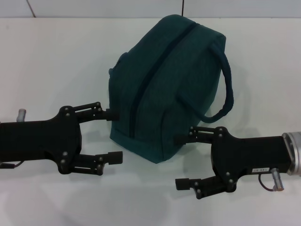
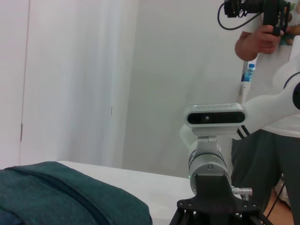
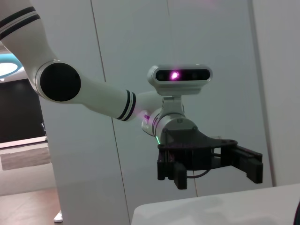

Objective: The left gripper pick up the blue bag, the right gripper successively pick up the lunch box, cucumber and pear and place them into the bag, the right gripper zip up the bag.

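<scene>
We see the left gripper [image 1: 113, 135] with its fingers [image 1: 111, 157] spread wide and holding nothing. The upper fingertip sits right against the near left side of the blue bag [image 1: 164, 89], though we cannot tell whether it truly touches; the lower finger lies clear of the fabric, over bare tabletop [image 1: 47, 61]. The right gripper [image 1: 179, 161] is likewise spread wide and empty. Its upper fingertip lies just at the bag's near lower corner and its lower finger points across open tabletop closer to the near edge. The two grippers face each other from either side, with the bag's near end between them and a little farther back.

The bag stands upright near the middle of the tabletop, running toward the far edge. Its zipper [image 1: 155, 70] runs along the top as a dark line and looks closed along the stretch we can see. One looped handle [image 1: 225, 80] arches out on the side toward the right arm.

In the left wrist view we see a strip of the bag [image 2: 65, 197] in the foreground, the right arm's wrist camera [image 2: 214, 117] beyond it, and a person [image 2: 267, 117] standing behind. The right wrist view shows the left gripper [image 3: 215, 168] with its fingers apart above the tabletop [image 3: 211, 211].

We cannot read any label on the bag; a small plate on the right wrist is too small to read.
</scene>
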You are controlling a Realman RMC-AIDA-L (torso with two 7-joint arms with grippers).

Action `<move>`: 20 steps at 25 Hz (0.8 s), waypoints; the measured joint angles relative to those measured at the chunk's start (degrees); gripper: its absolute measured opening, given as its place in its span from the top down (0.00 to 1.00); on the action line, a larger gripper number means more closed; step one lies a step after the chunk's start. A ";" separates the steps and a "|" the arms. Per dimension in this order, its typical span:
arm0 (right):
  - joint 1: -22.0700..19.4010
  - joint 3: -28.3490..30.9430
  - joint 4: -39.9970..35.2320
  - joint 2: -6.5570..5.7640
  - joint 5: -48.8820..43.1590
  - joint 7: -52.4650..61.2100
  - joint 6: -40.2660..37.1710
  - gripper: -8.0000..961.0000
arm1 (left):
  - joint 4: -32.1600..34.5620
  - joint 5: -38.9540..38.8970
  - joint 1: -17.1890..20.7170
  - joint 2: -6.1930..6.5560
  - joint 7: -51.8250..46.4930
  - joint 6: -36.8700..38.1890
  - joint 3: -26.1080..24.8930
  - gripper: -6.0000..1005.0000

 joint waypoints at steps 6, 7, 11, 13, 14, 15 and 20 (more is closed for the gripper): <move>0.00 0.00 -0.02 0.00 0.00 -0.05 0.03 0.08 | 0.00 -0.02 -0.02 0.00 0.00 -0.04 0.00 0.12; 0.00 0.00 -0.03 0.00 0.00 -0.06 0.03 0.08 | 0.00 -0.03 -0.04 0.00 0.00 -0.05 0.00 0.12; 0.00 0.00 -0.06 0.00 0.00 -0.08 0.03 0.08 | 0.00 -0.04 -0.10 0.00 0.00 -0.05 0.00 0.12; 0.00 0.00 -0.07 0.00 0.00 -0.08 0.03 0.08 | 0.00 -0.05 -0.10 0.00 0.00 -0.05 0.00 0.12; 0.00 0.00 -0.08 0.00 0.00 -0.09 0.04 0.08 | 0.00 -0.04 -0.10 0.00 0.00 -0.05 0.00 0.12; 0.24 0.00 -0.04 0.00 0.00 -0.09 0.18 0.08 | 0.00 -0.05 -0.10 -0.02 0.00 -0.05 0.00 0.12; 0.76 -0.04 0.33 0.00 -0.06 -0.08 0.37 0.08 | 0.00 -0.04 -0.09 -0.06 0.00 -0.05 0.00 0.12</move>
